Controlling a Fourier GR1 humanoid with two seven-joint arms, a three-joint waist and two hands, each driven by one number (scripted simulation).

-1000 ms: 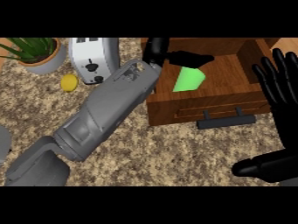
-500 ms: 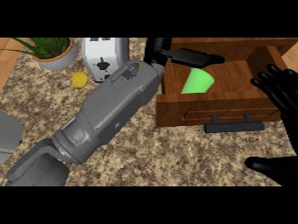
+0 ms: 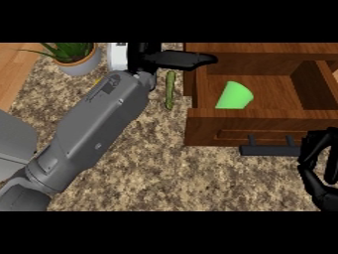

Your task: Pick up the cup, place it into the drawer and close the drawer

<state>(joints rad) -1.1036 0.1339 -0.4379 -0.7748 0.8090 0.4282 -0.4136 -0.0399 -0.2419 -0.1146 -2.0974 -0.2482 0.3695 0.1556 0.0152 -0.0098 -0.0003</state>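
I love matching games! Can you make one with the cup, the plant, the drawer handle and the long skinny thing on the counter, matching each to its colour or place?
Things:
1. cup
2. potted plant
3. drawer handle
4. long thin vegetable

Matches:
A. black, on the drawer's front
B. lying on the speckled counter beside the drawer
C. bright green, inside the open drawer
D. far left corner, in a grey pot

Pairs: 1-C, 2-D, 3-A, 4-B
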